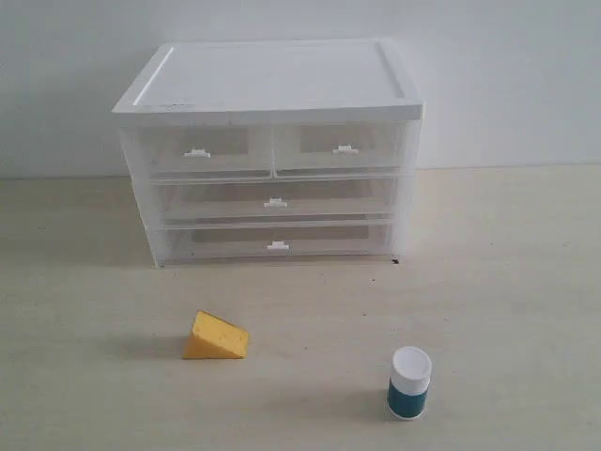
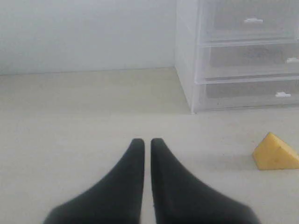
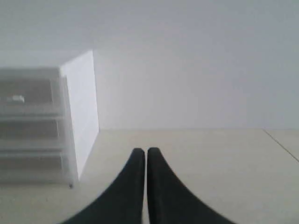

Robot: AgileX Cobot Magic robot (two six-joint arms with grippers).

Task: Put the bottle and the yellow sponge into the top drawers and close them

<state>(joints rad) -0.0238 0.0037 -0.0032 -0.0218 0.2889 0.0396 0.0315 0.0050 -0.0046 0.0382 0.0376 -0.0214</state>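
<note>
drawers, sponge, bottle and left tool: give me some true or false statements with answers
1. The top drawers are both shut. True.
2. The yellow sponge lies inside a drawer. False: it sits on the table in front of the drawer unit.
3. The bottle stands upright, cap on. True.
4. The left tool grips the yellow sponge. False: it is shut on nothing, and the yellow sponge lies apart from it.

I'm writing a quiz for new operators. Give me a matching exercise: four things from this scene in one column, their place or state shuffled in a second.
1. sponge
2. bottle
3. top drawers
4. left gripper

a. pushed in
b. jaws shut, empty
c. standing upright, capped
d. lying on the left in the exterior view

Pairs: 1-d, 2-c, 3-a, 4-b
</note>
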